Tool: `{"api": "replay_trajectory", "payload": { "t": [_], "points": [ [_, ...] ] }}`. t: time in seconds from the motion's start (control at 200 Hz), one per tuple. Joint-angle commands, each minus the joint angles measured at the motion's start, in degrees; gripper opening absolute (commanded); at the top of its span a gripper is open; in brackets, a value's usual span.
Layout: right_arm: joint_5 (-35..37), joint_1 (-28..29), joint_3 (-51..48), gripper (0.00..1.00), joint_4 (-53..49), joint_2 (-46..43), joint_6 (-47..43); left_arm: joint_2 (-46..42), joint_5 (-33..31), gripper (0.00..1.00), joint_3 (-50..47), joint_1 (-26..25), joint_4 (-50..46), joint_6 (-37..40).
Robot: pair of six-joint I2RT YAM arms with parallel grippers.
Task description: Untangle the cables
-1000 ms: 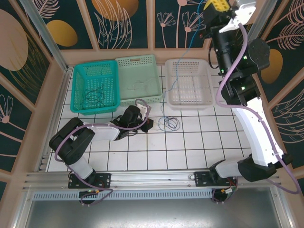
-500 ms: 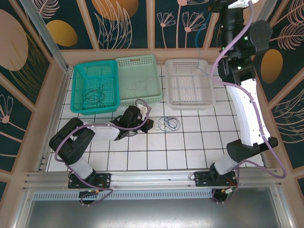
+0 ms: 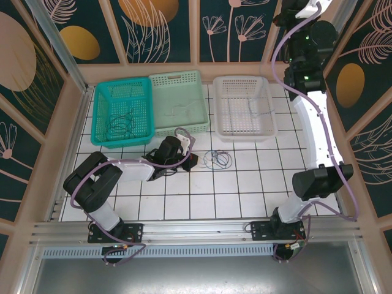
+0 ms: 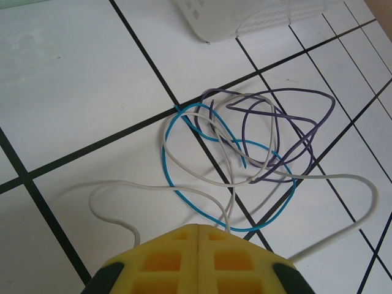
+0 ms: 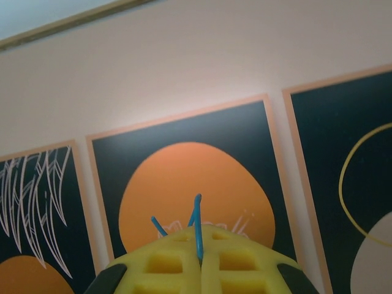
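The left gripper has its yellow waffle pads pressed together, white wires running under them on either side of the seam. Just ahead the cables, thin teal, purple and white loops, lie tangled on the tiled table, a white basket beyond. The right gripper, raised high, pinches a blue wire.

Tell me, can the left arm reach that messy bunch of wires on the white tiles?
Probably yes. The left end effector sits right at the bunch of wires on the tiles, with nothing between them. Its fingers look shut, so it would likely have to open first.
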Motion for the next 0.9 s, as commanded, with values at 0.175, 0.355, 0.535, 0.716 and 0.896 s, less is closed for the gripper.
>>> {"api": "replay_trajectory", "payload": {
  "t": [0.175, 0.355, 0.535, 0.716, 0.896],
  "points": [
    [-1.9, -0.7, 2.0, 0.00, -1.8, 2.1, 3.6, 0.7, 1.1, 0.00, -0.4, -0.1, 1.8, 0.6],
    [-1.5, -1.1, -1.6, 0.00, -5.1, 3.7, 6.1, -0.2, 0.8, 0.00, -0.6, -0.1, 1.6, 0.6],
    [-1.5, -1.1, -5.1, 0.00, -17.0, 6.7, 9.0, -1.5, 0.5, 0.00, -1.3, -0.1, 1.6, 0.6],
    [-7.2, -0.8, -12.1, 0.00, -24.4, 7.2, 9.4, -2.5, 0.1, 0.00, -1.7, -0.1, 1.1, 0.6],
    [-7.6, 0.6, -21.7, 0.00, -23.8, 4.6, 7.7, -3.0, 0.1, 0.00, -1.6, -0.2, 1.0, 0.5]
  ]
}}
